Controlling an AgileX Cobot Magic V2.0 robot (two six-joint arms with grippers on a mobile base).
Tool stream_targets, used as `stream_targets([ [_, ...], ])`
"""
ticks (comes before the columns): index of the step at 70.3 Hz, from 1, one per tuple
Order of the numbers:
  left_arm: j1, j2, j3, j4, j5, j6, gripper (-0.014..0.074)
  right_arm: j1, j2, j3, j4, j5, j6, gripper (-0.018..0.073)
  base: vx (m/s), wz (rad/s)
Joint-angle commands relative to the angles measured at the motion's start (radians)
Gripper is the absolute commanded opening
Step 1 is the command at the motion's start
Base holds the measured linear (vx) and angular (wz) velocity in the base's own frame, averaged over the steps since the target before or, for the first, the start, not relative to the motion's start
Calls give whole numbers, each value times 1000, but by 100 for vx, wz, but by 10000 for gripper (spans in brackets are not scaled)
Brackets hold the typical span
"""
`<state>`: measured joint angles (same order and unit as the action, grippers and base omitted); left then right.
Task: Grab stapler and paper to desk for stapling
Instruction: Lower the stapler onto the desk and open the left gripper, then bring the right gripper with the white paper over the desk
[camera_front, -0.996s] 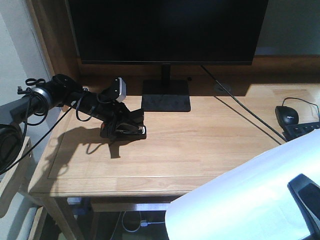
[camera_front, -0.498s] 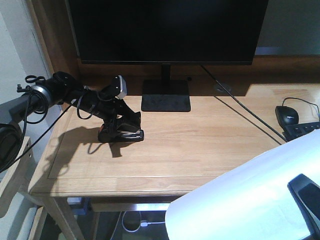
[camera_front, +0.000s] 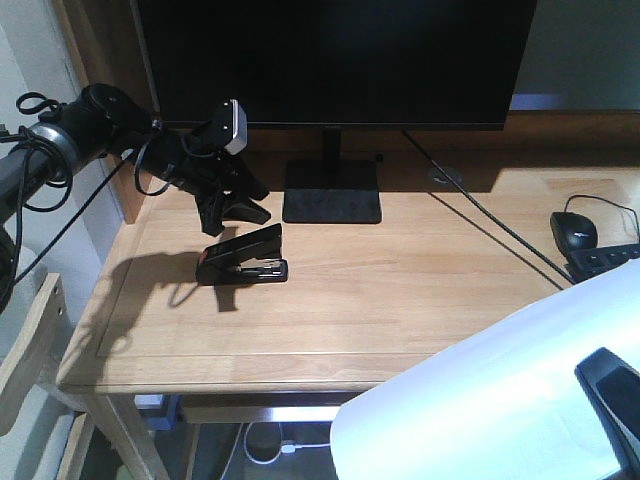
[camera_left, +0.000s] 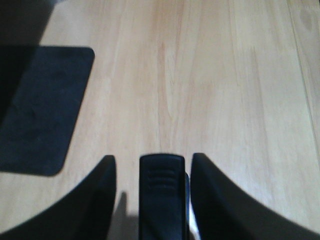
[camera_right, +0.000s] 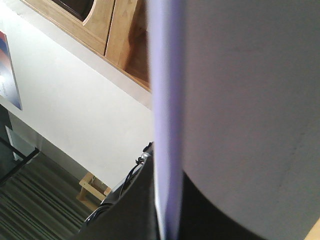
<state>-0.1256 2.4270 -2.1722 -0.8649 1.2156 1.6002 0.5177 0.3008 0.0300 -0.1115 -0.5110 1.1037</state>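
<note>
on the left part of the desk (camera_front: 400, 290), the stapler (camera_front: 243, 258) now lies free on the wood, orange-red end to the left. a second ago the left gripper (camera_front: 238, 213) enclosed it. the gripper has since risen and drawn back toward the monitor base (camera_front: 332, 205), its fingers (camera_left: 100, 200) spread apart and empty. judgement: stapler delivery is complete.

the paper (camera_front: 500, 390) is not yet down. it remains in the air off the desk's front right corner, position unchanged, with the right gripper (camera_front: 605, 385) clamped on it.

hidden items: the right gripper's lower finger is under the sheet. the right wrist view shows a blurred paper edge. the frame cuts off the paper's near edge.
</note>
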Motion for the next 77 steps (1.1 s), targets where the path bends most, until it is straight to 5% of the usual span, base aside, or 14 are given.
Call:
stream_targets([
  [1,3,-63,-25,-29,33,-66,179,3,8,1,-7,-77,-14,-6,0,0],
  [14,3,-61,-25,-8,33,-88,-7,3,8,1,-7,-77,-14,-6,0,0],
  [77,-11,-24,-25,-9,32,-92,-6,3,8,1,-7,-77,-14,-6,0,0],
])
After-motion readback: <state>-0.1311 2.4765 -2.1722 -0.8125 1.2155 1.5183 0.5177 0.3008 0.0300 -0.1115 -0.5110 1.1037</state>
